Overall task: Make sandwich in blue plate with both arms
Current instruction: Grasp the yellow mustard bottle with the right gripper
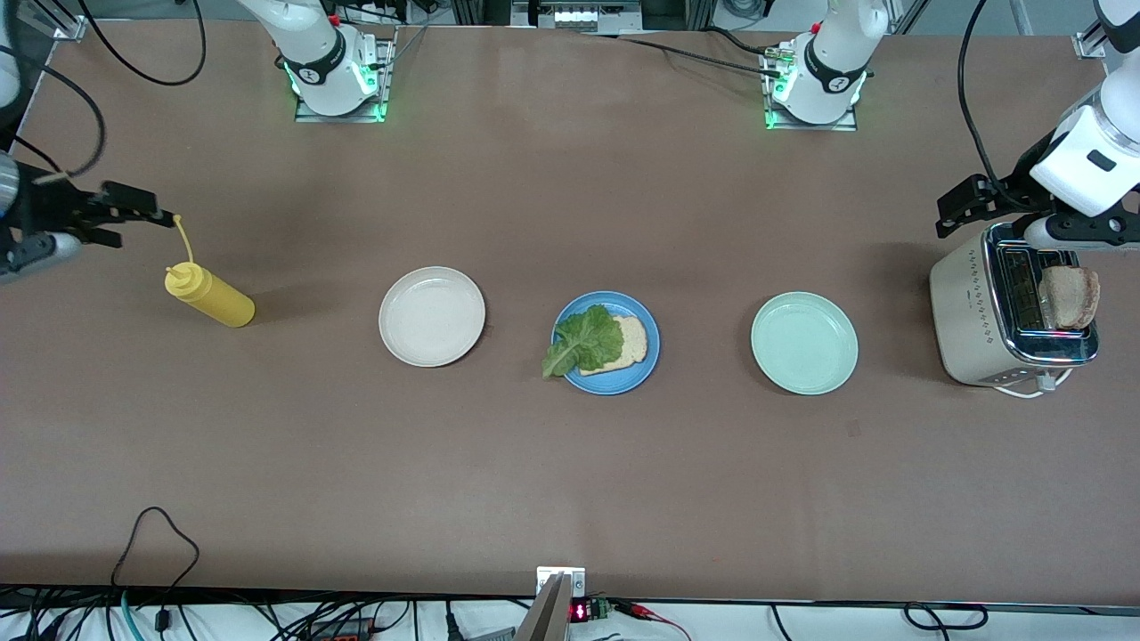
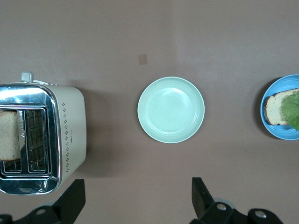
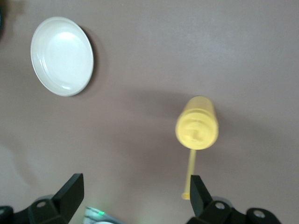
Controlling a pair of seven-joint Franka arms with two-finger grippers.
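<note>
The blue plate (image 1: 623, 378) sits mid-table with one bread slice (image 1: 634, 338) on it and a green lettuce leaf (image 1: 588, 343) lying on the slice; plate (image 2: 285, 133), slice (image 2: 273, 109) and leaf (image 2: 293, 109) also show in the left wrist view. A second bread slice (image 1: 1071, 296) stands in a slot of the toaster (image 1: 966, 312) at the left arm's end. My left gripper (image 1: 946, 214) hovers beside the toaster (image 2: 70, 130), open and empty (image 2: 136, 198). My right gripper (image 1: 142, 223) is open and empty (image 3: 134, 193), up beside the yellow bottle's nozzle.
A yellow squeeze bottle (image 1: 214, 298) stands toward the right arm's end, also in the right wrist view (image 3: 197, 126). A cream-white plate (image 1: 432, 316) and a mint-green plate (image 1: 804, 343) flank the blue plate. Cables run along the table's front edge.
</note>
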